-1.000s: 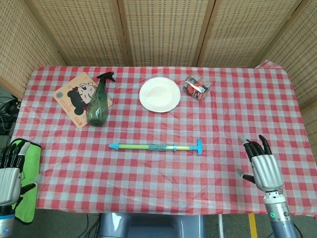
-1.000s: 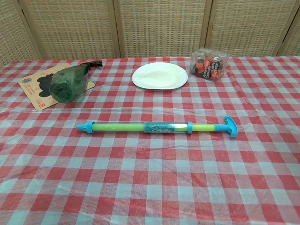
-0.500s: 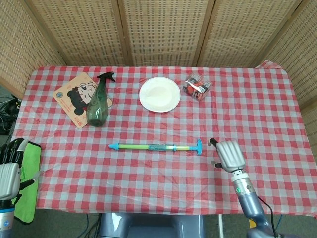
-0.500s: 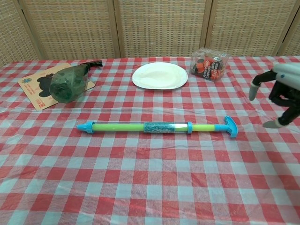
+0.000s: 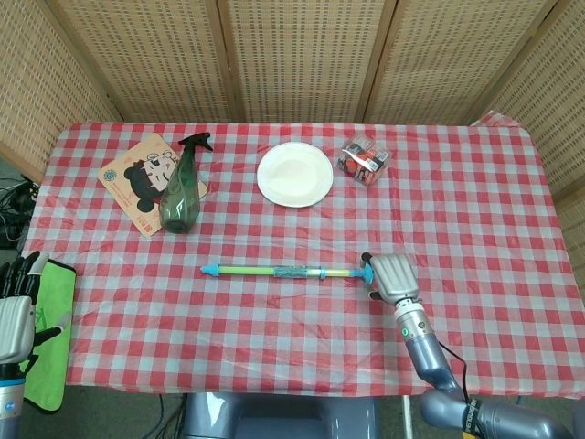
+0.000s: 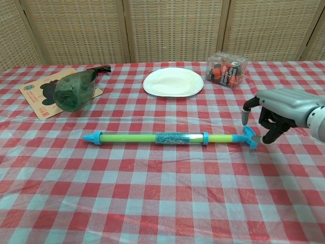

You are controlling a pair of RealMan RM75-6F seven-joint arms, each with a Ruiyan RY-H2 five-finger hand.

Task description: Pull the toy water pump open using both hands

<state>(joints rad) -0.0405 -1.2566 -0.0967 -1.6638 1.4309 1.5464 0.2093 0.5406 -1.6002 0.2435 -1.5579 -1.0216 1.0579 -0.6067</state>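
The toy water pump (image 5: pixel 285 271) (image 6: pixel 167 138) lies flat across the middle of the checked table, a green and clear tube with a blue nozzle at the left. Its blue T-handle (image 6: pixel 250 137) points right. My right hand (image 5: pixel 391 274) (image 6: pixel 277 109) hovers at that handle, its thumb in front of the T and its curled fingers (image 6: pixel 269 133) behind it, not clamped on it. My left hand (image 5: pixel 15 315) hangs off the table's left edge with spread fingers, holding nothing, far from the nozzle. It shows only in the head view.
A green spray bottle (image 5: pixel 181 192) (image 6: pixel 73 89) lies on a cartoon mat (image 5: pixel 135 178) at the back left. A white plate (image 5: pixel 294 174) and a clear box (image 5: pixel 364 160) sit behind the pump. A green cloth (image 5: pixel 50 338) hangs by my left hand.
My right hand has travelled left from the table's right side to the pump's T-handle and curled around it. The left hand has barely shifted. The pump has not moved.
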